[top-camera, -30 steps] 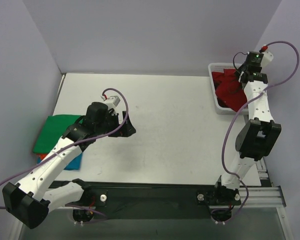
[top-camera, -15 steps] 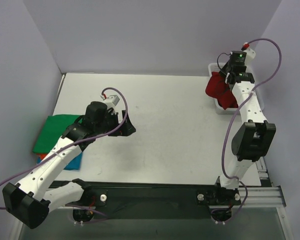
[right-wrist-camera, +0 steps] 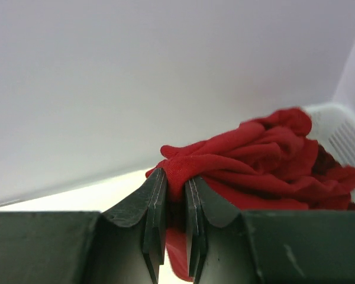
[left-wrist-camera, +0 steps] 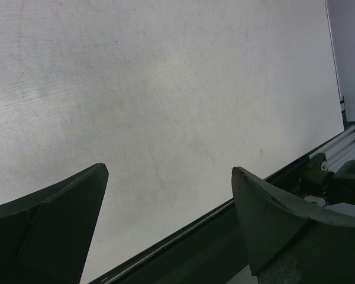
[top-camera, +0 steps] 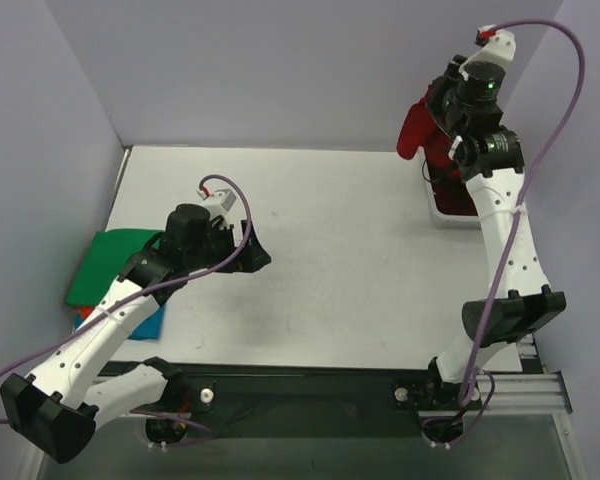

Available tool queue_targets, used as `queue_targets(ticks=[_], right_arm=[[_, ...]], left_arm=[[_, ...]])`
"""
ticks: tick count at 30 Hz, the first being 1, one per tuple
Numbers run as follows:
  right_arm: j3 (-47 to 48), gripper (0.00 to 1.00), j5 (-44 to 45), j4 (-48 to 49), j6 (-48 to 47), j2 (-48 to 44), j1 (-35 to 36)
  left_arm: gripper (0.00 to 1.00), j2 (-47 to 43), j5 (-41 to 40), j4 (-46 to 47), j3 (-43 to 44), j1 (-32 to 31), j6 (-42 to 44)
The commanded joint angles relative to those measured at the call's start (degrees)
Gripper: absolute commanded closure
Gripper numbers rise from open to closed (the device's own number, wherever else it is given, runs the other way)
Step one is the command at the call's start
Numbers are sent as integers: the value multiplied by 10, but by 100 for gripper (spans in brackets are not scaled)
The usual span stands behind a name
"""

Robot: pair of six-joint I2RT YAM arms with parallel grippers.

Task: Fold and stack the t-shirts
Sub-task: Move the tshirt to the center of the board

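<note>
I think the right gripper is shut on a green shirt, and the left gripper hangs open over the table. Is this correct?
Not quite. The shirt pinched in the right gripper is dark red, not green; the right wrist view shows it. The left gripper does hang open over the table.

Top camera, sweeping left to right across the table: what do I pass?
The green shirt on the folded stack → left gripper, open over bare table → red shirt hanging from the right gripper → white basket.
</note>
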Motion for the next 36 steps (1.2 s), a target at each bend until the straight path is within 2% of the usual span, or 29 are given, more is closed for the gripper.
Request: queue_targets(ticks=[1,3,8,14,20,23,26,27,28,31,36], right_arm=[[56,100,9,34,-51,-75,48],[55,100,1,44,-52,-105,71],[49,100,7,79,-79,-159,179],[45,100,32,118,-114,-181,295],[33,100,58,121,-116,-151,318],[-26,100,68,122,-98,-141,298],[-111,100,42,123,-33,-133,233],[-132,100,30,123,17,-131,211],[-174,100,-1,121,35,-124,161],[-229,100,-60,118,98,-105,77],[-335,100,-126,107,140,-95,10]], left_arm=[[3,-26,-8,24,4,5,-8],[3,-32,-9,24,2,5,-10],[3,-58,-14,33,-15,5,-27],[3,-85,-13,40,-36,6,-47],[3,-102,-15,41,-52,6,-59],[3,-102,-18,44,-63,5,-66],[3,-97,-18,51,-74,5,-72],[3,-96,-14,53,-77,5,-74],[3,-92,-11,63,-80,5,-74],[3,-81,0,77,-98,5,-81],[4,-64,6,129,-169,-35,-104]])
